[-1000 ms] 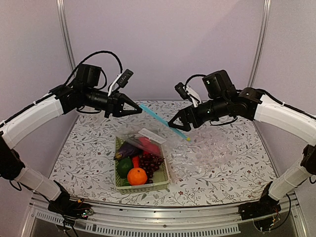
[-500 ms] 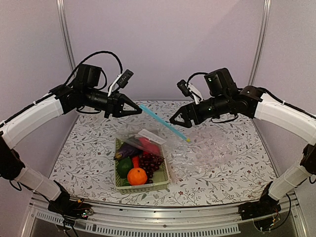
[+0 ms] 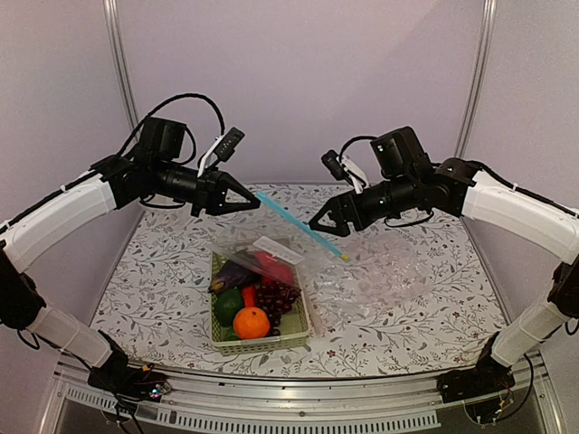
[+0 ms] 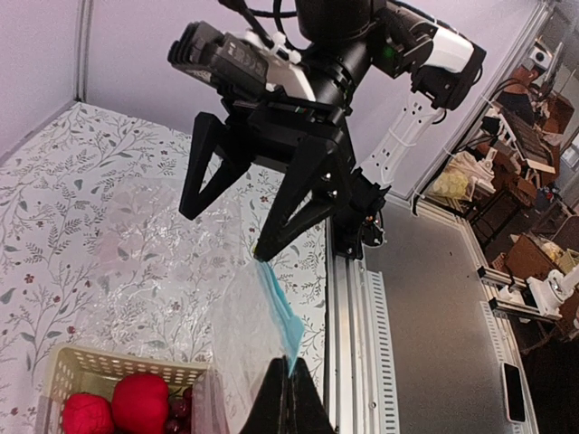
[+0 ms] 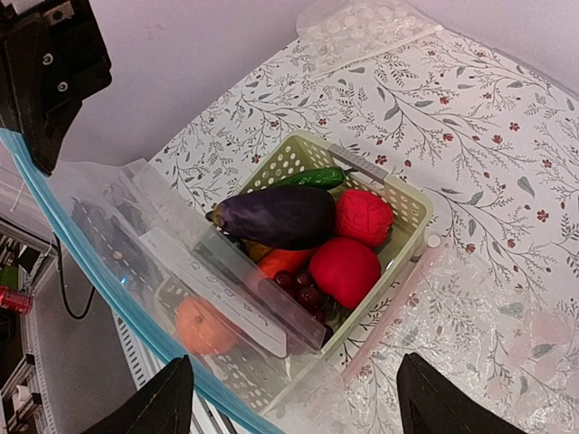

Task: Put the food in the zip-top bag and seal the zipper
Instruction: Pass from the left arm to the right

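Above the flower-printed table (image 3: 163, 271), note the zip-top bag (image 5: 118, 226) hanging in the air by its zipper (image 3: 285, 213), a light-blue strip slanting from upper left down to the right in the top view. Pinched at the left end of that strip by the left gripper (image 3: 252, 203), with fingers pressed together on the plastic, as confirmed in the left wrist view. Flanked nearer the other end by the right gripper (image 3: 316, 226), with fingers spread wide; cannot tell whether either fingertip touches the strip. Reaches down with its lower part onto a pale green mesh basket (image 5: 282, 161) standing on the table. Bears 1 white label panel (image 3: 279, 249) on the clear face, with print too small to read. Look in the basket, outside the bag, for the food: 1 purple eggplant (image 5: 276, 217), 2 red fruits (image 5: 346, 267), 1 orange (image 3: 251, 322), dark grapes (image 3: 276, 294), 1 carrot (image 5: 285, 260), 1 slim green vegetable (image 5: 312, 176) and 1 rounder green one (image 3: 228, 306). Find just right of the basket 1 crumpled bubbly clear sheet (image 3: 389, 271) lying on the table.
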`<state>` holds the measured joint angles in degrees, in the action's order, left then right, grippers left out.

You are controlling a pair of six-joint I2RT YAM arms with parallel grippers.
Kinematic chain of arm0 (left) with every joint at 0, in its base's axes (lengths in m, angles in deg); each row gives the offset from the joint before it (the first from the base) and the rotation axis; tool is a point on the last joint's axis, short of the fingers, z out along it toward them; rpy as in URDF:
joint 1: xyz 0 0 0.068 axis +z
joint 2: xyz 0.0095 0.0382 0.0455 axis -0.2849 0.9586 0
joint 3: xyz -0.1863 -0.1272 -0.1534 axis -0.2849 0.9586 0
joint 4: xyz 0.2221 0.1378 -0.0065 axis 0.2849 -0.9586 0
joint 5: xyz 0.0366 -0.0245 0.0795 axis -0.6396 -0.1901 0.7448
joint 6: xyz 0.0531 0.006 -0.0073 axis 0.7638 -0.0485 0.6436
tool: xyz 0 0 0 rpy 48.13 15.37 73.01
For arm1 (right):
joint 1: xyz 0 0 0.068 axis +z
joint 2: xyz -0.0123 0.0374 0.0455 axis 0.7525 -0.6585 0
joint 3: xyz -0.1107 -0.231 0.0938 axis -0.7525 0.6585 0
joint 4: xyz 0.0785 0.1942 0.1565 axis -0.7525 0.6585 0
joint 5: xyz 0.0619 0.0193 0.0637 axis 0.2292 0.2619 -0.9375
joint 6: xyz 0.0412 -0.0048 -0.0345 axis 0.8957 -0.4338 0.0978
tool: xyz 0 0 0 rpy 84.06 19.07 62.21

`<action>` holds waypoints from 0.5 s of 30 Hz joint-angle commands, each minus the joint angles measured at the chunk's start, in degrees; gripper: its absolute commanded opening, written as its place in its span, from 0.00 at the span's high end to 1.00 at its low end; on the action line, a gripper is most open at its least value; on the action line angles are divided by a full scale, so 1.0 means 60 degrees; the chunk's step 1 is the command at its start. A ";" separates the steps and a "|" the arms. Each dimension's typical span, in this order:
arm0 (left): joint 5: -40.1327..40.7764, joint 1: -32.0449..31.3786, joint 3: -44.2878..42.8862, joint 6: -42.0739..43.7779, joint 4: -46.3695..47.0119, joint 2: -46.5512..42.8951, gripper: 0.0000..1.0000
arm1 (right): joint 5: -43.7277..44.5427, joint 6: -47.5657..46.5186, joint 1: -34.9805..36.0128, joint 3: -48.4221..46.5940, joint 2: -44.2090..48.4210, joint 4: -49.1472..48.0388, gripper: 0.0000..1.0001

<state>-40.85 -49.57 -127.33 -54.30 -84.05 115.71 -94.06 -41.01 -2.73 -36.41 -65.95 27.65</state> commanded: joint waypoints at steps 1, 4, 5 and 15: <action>-0.0034 -0.0130 -0.0201 0.0145 -0.0134 0.0032 1.00 | -0.0355 -0.0088 -0.0073 0.0024 -0.0237 0.0106 0.22; -0.0009 -0.0129 -0.0203 0.0156 -0.0132 0.0028 1.00 | -0.0593 -0.0116 -0.0072 0.0025 -0.0296 0.0152 0.22; -0.0009 -0.0127 -0.0211 0.0157 -0.0135 0.0027 1.00 | -0.0663 -0.0131 -0.0074 0.0025 -0.0318 0.0165 0.22; 0.0056 -0.0128 -0.0201 0.0186 -0.0165 0.0041 1.00 | -0.1140 -0.0238 -0.0064 0.0054 -0.0388 0.0156 0.22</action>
<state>-40.76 -49.57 -127.33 -54.24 -84.44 115.71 -99.13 -41.67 -2.77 -36.39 -67.81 28.00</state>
